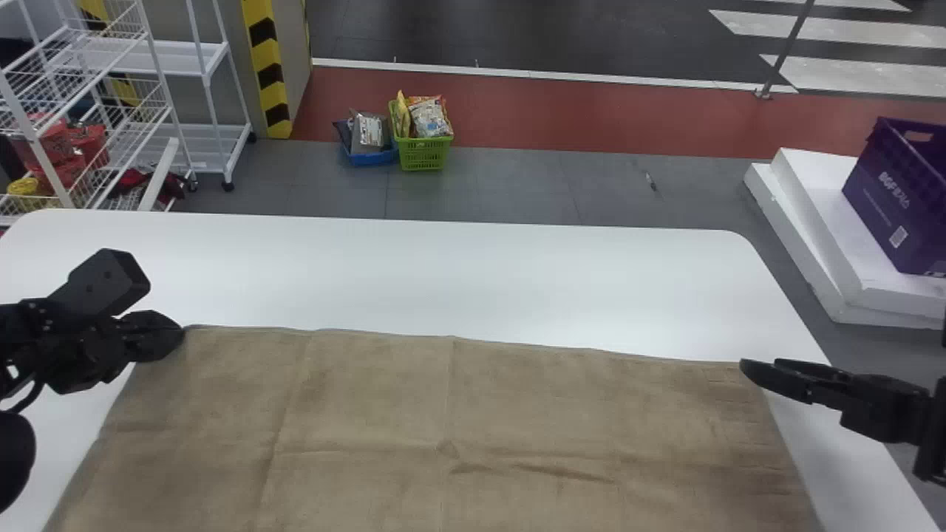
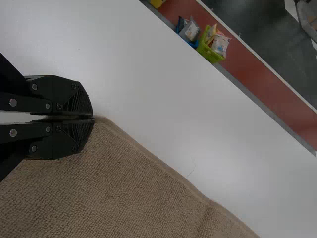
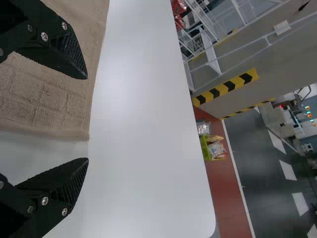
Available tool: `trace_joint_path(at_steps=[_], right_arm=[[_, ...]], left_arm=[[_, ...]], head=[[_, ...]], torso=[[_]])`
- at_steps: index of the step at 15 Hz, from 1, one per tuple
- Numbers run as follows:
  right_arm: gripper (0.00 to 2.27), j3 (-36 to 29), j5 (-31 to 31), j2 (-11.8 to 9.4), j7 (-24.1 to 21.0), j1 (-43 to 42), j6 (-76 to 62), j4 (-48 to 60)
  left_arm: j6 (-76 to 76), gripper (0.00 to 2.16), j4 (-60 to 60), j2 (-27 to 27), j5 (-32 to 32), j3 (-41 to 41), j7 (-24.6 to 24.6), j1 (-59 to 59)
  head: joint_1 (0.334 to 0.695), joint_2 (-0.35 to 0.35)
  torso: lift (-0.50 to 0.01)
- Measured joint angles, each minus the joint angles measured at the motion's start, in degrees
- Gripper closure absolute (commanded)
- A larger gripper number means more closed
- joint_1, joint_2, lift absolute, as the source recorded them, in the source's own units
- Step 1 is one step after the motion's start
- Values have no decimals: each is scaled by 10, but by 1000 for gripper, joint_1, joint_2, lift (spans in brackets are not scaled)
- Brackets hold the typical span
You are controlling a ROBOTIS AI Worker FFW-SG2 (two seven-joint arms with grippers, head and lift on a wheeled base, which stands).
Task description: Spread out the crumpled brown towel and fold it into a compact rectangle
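**Monitor:** Report the workpiece position.

**Operator:** The brown, textured fabric towel (image 1: 369, 414) is lying spread across the white, smooth-topped table with rounded corners (image 1: 443, 273). Its far edge is running from my left side to my right, and shallow creases are crossing its surface.

**Monitor:** Report the left unit.

**Operator:** My left gripper, black with two flat fingers (image 1: 177, 336), is standing at the far left corner of the towel. Its jaws are clenching that corner; in the wrist view, the cloth is emerging directly from the tips of the left gripper (image 2: 93, 117).

**Monitor:** Report the right unit.

**Operator:** My right gripper, of the same black two-finger form (image 1: 757, 362), is standing at the far right corner. Its jaws are released and spaced apart. In its wrist view, the towel corner is showing between the two fingertips; I am not able to tell whether either is touching it.

**Monitor:** Surroundings?

**Operator:** A purple, rectangular plastic crate (image 1: 890, 199) is resting on white slabs (image 1: 820, 229) beyond the table's right side
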State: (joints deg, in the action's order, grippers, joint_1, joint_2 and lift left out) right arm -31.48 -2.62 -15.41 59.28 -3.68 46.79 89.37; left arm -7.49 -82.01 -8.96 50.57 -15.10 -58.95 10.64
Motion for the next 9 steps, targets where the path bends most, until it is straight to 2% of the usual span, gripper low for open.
trace_joint_path(at_steps=[4, 9], right_arm=[[319, 11, -30, -2, -3, -20, 26, -18], [410, 25, -37, -2, -4, -31, 28, -32]], left_arm=[[6, 1075, 1, -1, 0, 0, 2, 0], [12, 1075, 3, -1, 0, 1, 3, 3]], head=[[695, -95], [695, -88]], torso=[[-127], [-127]])
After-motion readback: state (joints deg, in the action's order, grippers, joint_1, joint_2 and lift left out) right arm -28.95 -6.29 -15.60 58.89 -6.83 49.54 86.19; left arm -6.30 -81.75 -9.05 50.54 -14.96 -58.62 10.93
